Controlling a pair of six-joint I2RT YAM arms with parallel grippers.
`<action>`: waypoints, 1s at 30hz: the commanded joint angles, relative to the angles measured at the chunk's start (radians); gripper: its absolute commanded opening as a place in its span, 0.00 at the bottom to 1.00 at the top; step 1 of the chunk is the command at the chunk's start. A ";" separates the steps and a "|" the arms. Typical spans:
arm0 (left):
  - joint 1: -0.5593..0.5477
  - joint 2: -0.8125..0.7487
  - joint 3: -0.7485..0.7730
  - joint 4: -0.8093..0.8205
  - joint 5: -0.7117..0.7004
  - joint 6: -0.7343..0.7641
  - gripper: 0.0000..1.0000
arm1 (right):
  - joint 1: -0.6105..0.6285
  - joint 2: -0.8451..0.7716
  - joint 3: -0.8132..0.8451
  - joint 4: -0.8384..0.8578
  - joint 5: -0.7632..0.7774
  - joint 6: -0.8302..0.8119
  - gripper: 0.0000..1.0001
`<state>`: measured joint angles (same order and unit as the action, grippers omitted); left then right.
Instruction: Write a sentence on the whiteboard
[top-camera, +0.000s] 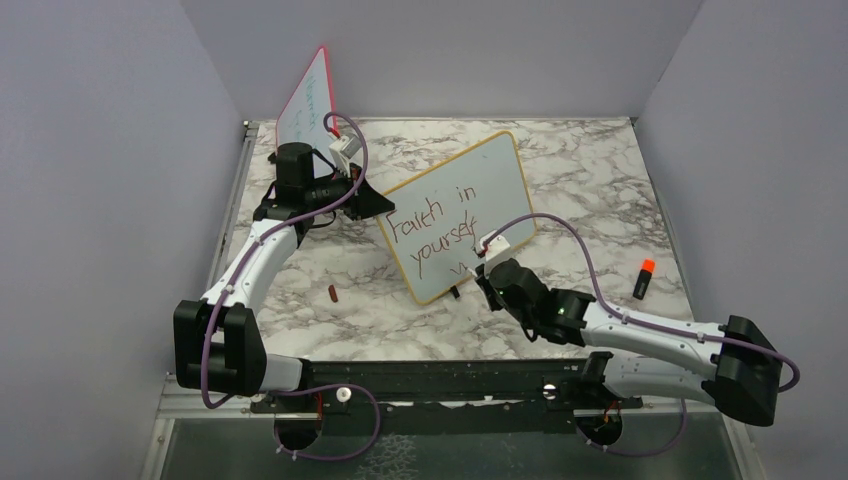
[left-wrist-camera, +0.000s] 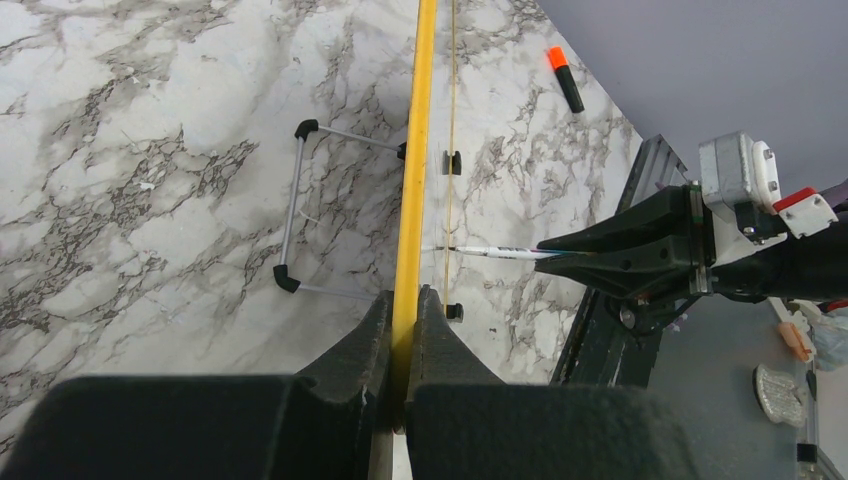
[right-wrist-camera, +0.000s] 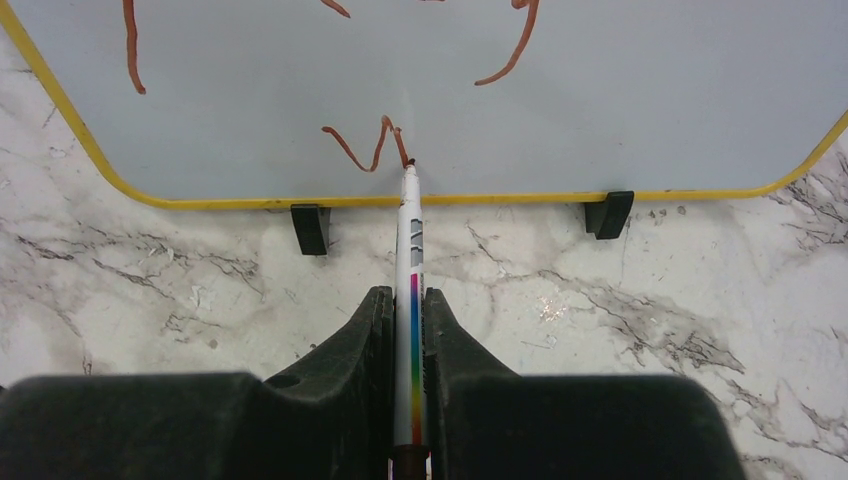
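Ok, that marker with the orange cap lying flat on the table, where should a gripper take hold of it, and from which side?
Probably the black barrel, about mid-length on the marker, coming straight down from above. It lies flat on the table with nothing touching it, so a pinch across its narrow width, not along it, fits best.

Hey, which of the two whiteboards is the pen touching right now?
The yellow-framed whiteboard in the middle, bearing dark red writing; the right tool's pen tip meets it. The red-framed board stands apart at back left.
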<state>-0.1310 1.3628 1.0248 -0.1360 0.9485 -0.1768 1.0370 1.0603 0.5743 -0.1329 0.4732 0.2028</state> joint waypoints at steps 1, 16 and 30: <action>0.014 0.019 -0.028 -0.082 -0.126 0.056 0.00 | 0.001 0.032 0.011 -0.004 0.018 0.011 0.01; 0.014 0.019 -0.026 -0.080 -0.122 0.055 0.00 | 0.000 0.031 0.023 0.057 0.061 -0.016 0.01; 0.013 0.019 -0.026 -0.081 -0.122 0.056 0.00 | 0.000 -0.008 0.033 0.085 0.105 -0.046 0.01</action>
<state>-0.1307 1.3628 1.0248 -0.1360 0.9482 -0.1776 1.0370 1.0687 0.5781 -0.0883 0.5373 0.1673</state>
